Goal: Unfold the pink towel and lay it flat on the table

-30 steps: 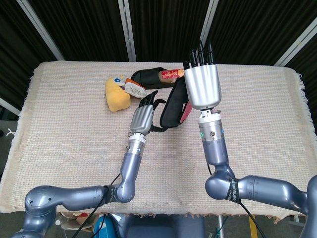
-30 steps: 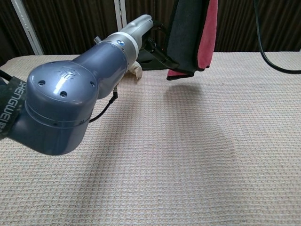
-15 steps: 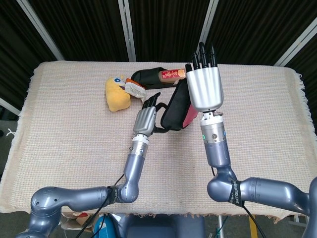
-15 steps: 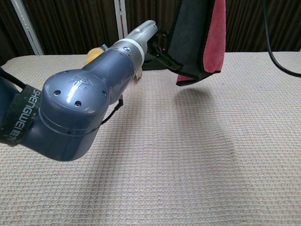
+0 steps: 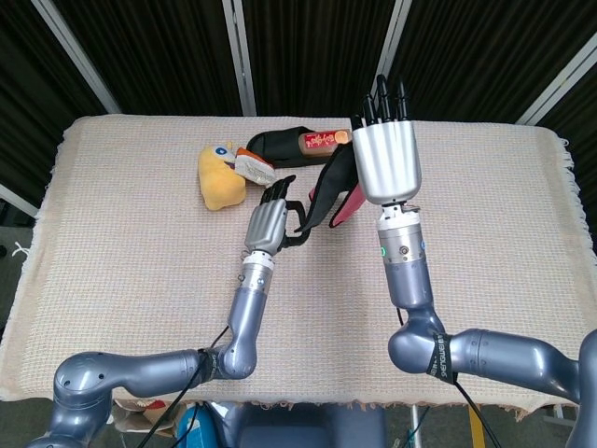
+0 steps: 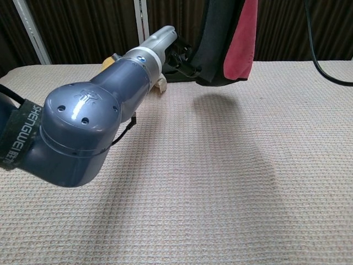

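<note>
Towel (image 6: 238,38), pink with a dark backing, hangs folded above the cloth-covered surface (image 5: 131,243). Left robot hand (image 5: 269,219) pinches its lower dark edge; right robot hand (image 5: 387,159) holds its top, fingers pointing up. Behind lies a yellow plush toy (image 5: 220,175).

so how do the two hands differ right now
The right hand is raised high with its fingers pointing up, holding the towel aloft; the left hand sits lower, reaching forward to grip the towel's lower edge. The right hand shows its broad silver back to the head camera and looks bigger, while the left hand looks smaller and greyer, being farther below. Both are on the same towel, which hangs clear of the table.
</note>
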### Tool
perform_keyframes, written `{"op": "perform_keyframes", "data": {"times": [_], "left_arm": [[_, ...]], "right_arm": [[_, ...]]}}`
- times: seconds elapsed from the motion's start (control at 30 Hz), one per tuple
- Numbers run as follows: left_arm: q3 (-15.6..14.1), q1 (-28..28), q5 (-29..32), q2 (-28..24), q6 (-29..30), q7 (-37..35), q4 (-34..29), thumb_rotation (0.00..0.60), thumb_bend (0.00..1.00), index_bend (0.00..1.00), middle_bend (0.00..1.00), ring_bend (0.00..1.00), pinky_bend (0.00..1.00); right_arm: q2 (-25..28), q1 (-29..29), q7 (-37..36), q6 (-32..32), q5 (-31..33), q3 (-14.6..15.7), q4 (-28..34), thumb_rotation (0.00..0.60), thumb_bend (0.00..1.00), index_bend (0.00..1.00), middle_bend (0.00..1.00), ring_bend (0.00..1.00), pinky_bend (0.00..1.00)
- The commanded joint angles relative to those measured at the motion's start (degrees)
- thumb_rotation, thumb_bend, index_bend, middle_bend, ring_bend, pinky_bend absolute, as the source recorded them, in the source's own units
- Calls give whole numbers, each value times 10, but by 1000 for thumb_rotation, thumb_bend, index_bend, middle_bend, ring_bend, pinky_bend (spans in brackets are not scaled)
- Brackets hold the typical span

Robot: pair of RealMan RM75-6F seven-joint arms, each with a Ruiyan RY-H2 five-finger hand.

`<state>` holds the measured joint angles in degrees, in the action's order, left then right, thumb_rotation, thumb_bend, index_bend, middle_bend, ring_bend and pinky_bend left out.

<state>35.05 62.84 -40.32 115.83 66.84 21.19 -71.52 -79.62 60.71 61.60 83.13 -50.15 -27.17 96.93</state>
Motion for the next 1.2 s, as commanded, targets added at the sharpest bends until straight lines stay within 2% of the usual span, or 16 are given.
{"op": "perform_keyframes", "data": {"times": [0.03,0.57,1.2], "left_arm": [[2,0,-2,-4,-4,-3,2,600,455,681,45,0,0],[4,-5,-18,-28,-7,-17,-13,600,509,701,48,0,0],[2,-50,-56,-132,22,-20,-131,600,514,719,60,0,0]], "right_arm": [[-1,0,-2,0,0,2,-1,600,661,713,315,131,121],[7,-5,-3,7,-1,9,4,600,661,713,315,131,121],[43,-63,-79,7,2,25,37,600,661,715,315,131,121]]}}
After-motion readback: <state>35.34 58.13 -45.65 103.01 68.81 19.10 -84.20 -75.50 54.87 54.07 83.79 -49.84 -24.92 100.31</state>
